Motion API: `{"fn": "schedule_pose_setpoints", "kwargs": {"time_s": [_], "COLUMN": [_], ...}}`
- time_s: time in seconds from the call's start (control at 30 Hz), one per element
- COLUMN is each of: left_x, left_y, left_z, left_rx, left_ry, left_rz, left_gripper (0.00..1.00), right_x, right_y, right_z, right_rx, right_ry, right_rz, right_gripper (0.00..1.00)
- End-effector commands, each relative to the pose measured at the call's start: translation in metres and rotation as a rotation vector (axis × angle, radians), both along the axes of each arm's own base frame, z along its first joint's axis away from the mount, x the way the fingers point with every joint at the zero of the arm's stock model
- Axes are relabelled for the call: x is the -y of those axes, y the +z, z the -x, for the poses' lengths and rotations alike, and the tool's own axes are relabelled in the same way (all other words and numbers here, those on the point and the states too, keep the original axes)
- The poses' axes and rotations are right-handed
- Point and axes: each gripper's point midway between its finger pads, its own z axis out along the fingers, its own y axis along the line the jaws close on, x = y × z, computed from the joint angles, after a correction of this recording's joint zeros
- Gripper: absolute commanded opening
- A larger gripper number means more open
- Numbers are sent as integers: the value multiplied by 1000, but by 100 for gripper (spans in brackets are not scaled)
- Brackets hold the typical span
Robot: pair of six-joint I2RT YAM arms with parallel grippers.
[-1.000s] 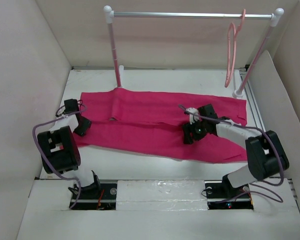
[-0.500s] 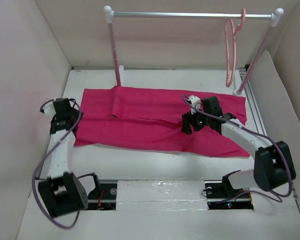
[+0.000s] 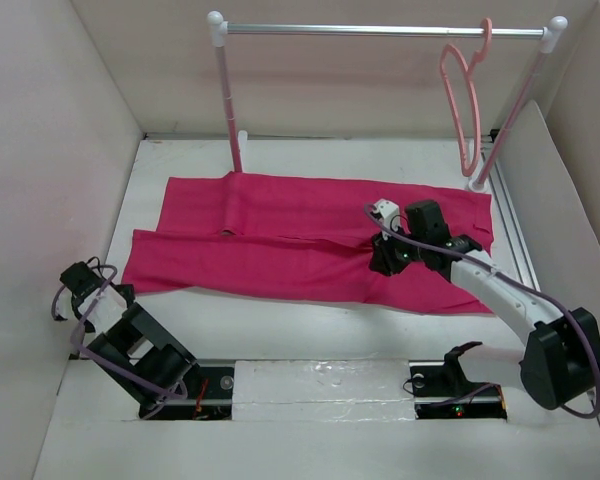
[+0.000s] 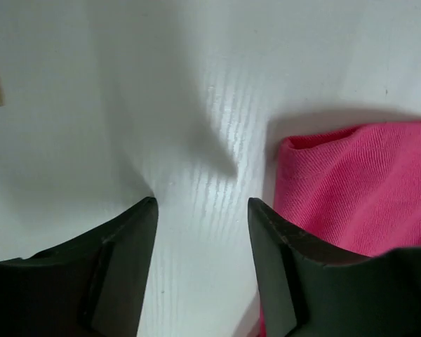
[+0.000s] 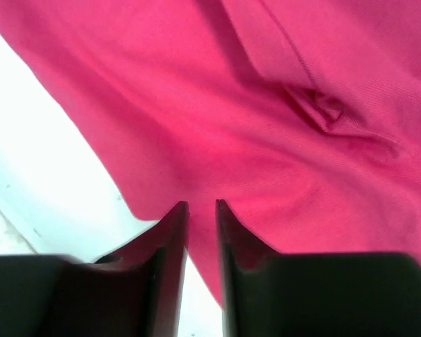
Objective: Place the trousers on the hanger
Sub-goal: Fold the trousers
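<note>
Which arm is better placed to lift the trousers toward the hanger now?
Right. The right gripper is over the trousers on the hanger side. The left gripper, jaws open, is over bare table beside the cloth's opposite end.

Top cam's up high behind the arm bases (image 3: 450,383), looking down on the whole table (image 3: 280,330). Both wrist cams sit super close to the surface, peeking past their own fingers (image 4: 126,274). All three catch the trousers (image 3: 280,240).

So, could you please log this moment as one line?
left gripper open, beside trousers | right gripper over trousers, narrow gap, grip unclear | trousers spread on table | hanger on rail
</note>
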Motion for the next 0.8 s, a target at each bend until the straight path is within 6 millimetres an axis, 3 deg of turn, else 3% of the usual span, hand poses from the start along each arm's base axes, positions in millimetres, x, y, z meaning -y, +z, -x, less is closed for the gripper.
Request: {"fn": "schedule_pose_setpoints", "kwargs": {"time_s": [0.0, 0.17, 0.37, 0.5, 0.6, 0.63, 0.67, 0.77], "left_x": [-8, -7, -8, -7, -3, -1, -2, -1], "left_y": [8, 1, 12, -5, -14, -14, -13, 2], "left_z": [-20, -26, -40, -49, -52, -53, -53, -57], "left_rx": [79, 112, 163, 168, 161, 167, 168, 189], "left_ry": [-78, -126, -176, -182, -209, -217, -220, -256], "left_rz": [-38, -50, -118, -60, -18, -13, -16, -38], "left_gripper": [51, 59, 60, 57, 32, 10, 1, 0], "right_x": [-4, -16, -29, -33, -28, -24, -21, -13], "right_y": [1, -5, -10, -11, -13, -16, -20, -29], "right_z": [12, 23, 28, 29, 29, 32, 32, 32], "right_rx": [3, -20, -35, -43, -53, -63, -67, -91], "right_ry": [53, 84, 94, 84, 51, 35, 15, -23], "right_rz": [-16, -44, -40, -58, -43, -30, -17, 8], "right_gripper": [38, 43, 43, 43, 42, 43, 44, 56]}}
